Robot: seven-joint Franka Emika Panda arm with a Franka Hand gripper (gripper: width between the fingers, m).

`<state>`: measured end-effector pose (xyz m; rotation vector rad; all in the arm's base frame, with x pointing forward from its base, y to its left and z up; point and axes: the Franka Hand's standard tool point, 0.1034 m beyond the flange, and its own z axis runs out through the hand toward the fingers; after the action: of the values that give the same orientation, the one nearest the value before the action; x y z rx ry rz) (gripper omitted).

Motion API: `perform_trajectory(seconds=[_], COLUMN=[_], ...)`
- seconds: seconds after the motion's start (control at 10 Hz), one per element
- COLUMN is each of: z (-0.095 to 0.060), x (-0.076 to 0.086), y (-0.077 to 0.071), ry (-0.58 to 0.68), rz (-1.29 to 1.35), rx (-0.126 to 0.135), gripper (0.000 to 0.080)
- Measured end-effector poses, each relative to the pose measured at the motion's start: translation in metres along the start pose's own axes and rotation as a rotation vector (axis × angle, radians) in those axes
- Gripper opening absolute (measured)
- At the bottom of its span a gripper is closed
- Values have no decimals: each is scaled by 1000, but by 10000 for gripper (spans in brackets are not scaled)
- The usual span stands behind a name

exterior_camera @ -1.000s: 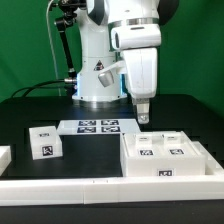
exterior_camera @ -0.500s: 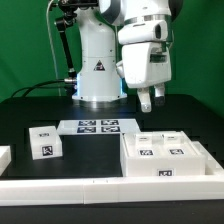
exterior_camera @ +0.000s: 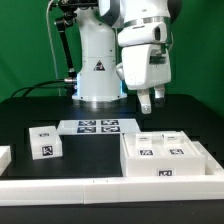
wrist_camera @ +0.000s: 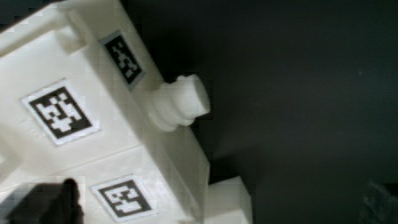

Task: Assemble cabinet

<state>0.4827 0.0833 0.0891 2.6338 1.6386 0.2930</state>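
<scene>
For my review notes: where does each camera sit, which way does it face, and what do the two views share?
Exterior view: off the arm, looking across the table at the pedestal; shows the arm, open fingers in the air, cabinet, small box, marker board.
Wrist view: on the wrist, looking down at the cabinet; of the robot, only two dark fingertips at the picture's lower corners.
Shared: the cabinet and its tags.

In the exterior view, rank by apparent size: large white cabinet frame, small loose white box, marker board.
1. Large white plastic cabinet frame: clearly largest.
2-3. Thin flat white marker board and small loose white plastic box: about equal in the picture. The board lies farther back and foreshortened, so they are left unranked.
</scene>
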Motion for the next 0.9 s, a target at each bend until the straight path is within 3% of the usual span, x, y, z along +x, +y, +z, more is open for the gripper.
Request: perform_trajectory(seconds=[0.3,0.9], z=[1,5], x=[-4,-7], y=[-7,-13], ry=[22,39], rz=[128,635], rx=[-12,14], gripper=[796,796])
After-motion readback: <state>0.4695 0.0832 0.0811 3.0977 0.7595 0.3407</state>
